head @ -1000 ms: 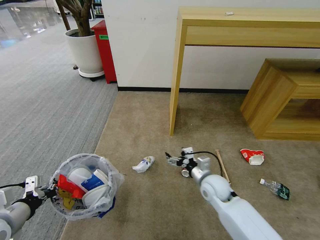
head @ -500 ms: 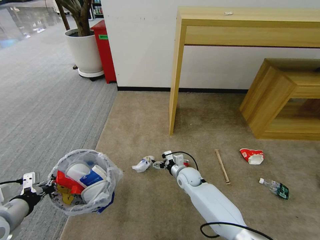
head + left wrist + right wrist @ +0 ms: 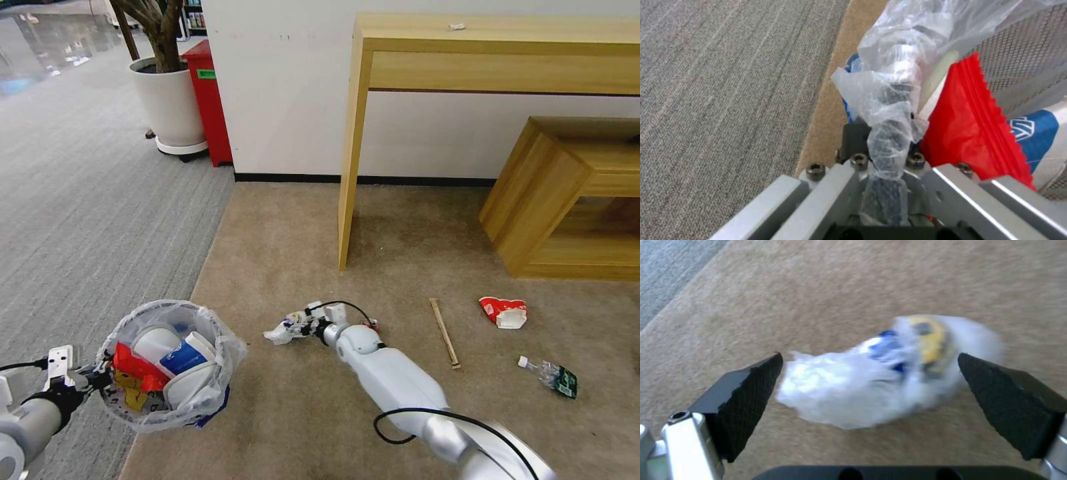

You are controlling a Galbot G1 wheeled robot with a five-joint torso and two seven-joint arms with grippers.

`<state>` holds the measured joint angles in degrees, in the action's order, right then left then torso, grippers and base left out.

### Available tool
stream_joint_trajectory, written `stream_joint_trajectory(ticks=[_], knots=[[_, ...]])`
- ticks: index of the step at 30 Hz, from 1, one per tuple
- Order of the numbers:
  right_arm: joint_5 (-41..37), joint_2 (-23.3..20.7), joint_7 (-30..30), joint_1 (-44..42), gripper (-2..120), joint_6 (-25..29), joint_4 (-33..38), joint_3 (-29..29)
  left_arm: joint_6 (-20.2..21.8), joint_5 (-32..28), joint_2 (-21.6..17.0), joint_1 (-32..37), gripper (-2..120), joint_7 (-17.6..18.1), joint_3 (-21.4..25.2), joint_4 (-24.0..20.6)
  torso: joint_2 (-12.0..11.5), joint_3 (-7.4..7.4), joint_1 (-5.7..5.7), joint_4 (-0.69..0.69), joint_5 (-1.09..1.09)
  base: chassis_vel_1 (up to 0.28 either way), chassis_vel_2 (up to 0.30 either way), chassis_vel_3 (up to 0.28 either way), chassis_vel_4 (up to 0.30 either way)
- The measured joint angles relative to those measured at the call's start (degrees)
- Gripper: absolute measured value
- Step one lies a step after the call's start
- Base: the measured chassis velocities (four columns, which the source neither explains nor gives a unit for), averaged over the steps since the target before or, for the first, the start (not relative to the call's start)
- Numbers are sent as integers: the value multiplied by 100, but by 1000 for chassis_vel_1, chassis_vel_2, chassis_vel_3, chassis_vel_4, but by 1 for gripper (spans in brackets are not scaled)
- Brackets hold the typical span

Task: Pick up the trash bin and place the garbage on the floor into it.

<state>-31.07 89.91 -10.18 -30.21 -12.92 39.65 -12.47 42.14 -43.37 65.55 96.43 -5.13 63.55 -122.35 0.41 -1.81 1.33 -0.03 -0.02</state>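
Right pincer (image 3: 869, 386) down at the beige carpet (image 3: 300, 227), jaws wide apart either side of a crumpled white wrapper (image 3: 880, 373) with blue and yellow print; pads not touching it yet. In the head view that wrapper (image 3: 280, 331) lies left of centre, right of the trash bin (image 3: 167, 363). Left pincer (image 3: 90, 381) clamped on the bin's near-left rim, bag plastic (image 3: 889, 110) bunched between the jaws. Bin sits at the near left, on the seam between grey floor and carpet, already holding a red wrapper (image 3: 971, 123), a blue-white pack (image 3: 183, 363) and white pieces. On the carpet further right: wooden stick (image 3: 445, 332), red-white paper cup (image 3: 504, 312), clear bottle (image 3: 550, 375).
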Motion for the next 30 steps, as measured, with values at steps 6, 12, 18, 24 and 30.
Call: stream_joint_trajectory(ticks=[6,12,18,24,30], knots=[[17,161,-81,125,100,-42,-260,-118,0,33,49,49,0,9,-8,-101,0,0,0,-2,0,0,0,0,0],[18,244,61,190,100,-290,-404,-79,0,55,81,83,0,35,-28,-206,0,0,0,-1,0,0,0,0,0],[19,238,65,281,98,-283,-693,2,0,59,92,108,0,56,-42,-273,0,0,0,-2,0,0,0,0,0],[10,231,-53,337,75,-118,-865,77,0,52,92,140,0,57,-1,-315,0,0,0,0,1,0,0,0,0],[26,227,-101,351,54,0,-972,122,0,44,90,179,0,56,37,-355,0,0,0,-2,0,0,0,0,0]])
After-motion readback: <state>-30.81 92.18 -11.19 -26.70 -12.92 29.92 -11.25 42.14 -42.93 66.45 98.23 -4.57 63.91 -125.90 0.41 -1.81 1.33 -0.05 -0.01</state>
